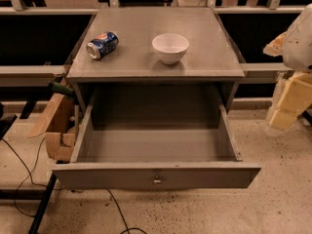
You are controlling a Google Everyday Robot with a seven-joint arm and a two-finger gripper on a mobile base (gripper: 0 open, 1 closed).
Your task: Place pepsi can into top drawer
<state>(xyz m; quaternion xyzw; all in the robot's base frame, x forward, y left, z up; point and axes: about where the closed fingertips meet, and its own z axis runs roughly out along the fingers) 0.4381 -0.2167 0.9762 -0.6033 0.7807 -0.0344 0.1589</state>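
Note:
The pepsi can point(102, 45) is blue with a round logo and lies on its side at the left of the grey cabinet's top point(146, 23). The top drawer point(156, 145) is pulled fully open below it and holds nothing. Its front panel has a small metal knob point(157, 181) at centre. My gripper point(288, 101), pale yellow under a white arm, hangs at the right edge of the view. It is beside the cabinet, higher than its top and far from the can.
A white bowl point(170, 48) stands upright on the cabinet top, right of the can. A cardboard box point(58, 130) leans against the cabinet's left side. Black cables point(24, 174) and a dark stand leg point(41, 208) lie on the speckled floor at lower left.

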